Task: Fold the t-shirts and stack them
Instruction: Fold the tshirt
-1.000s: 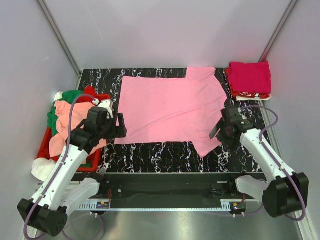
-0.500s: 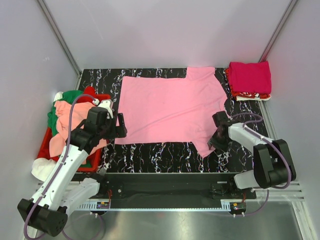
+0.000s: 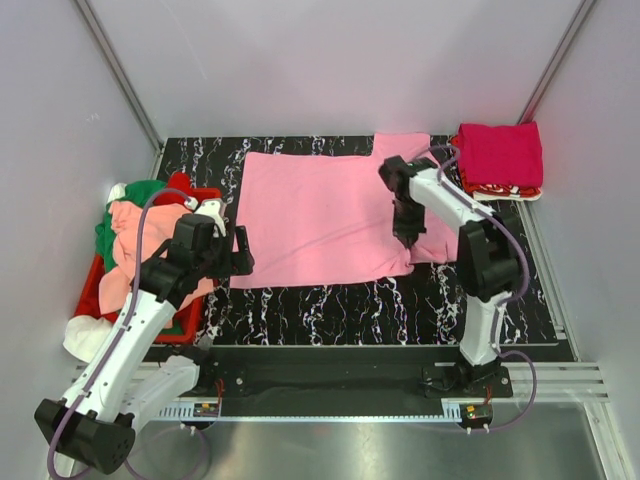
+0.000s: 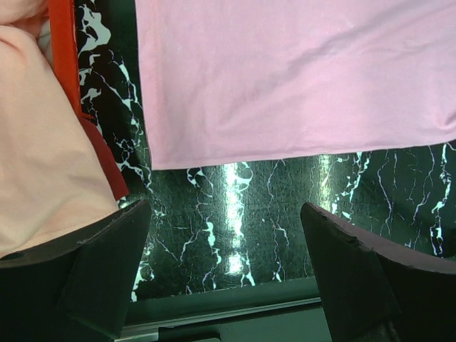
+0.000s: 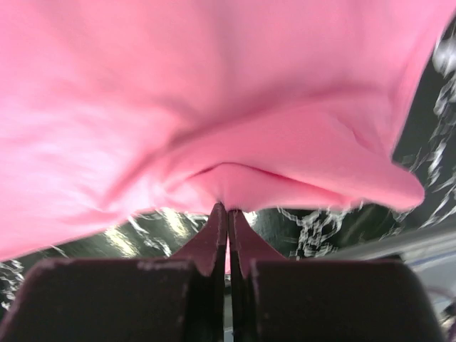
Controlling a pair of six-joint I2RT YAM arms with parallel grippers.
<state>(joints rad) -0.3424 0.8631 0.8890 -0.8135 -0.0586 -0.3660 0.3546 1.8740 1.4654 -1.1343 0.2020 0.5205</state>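
Now: folding in the right sleeve

Right gripper [image 5: 228, 217] has its jaws pinched tight on a ridge of the pink t-shirt [image 3: 320, 215], which lies spread across the middle of the bench [image 3: 330, 300]. Left gripper [image 4: 224, 242] hovers over the bench's near left side, jaws wide and empty. A clean fold probably means carrying the pinched cloth low toward the bench's centre and laying it flat. Release should wait until the edge sits straight.
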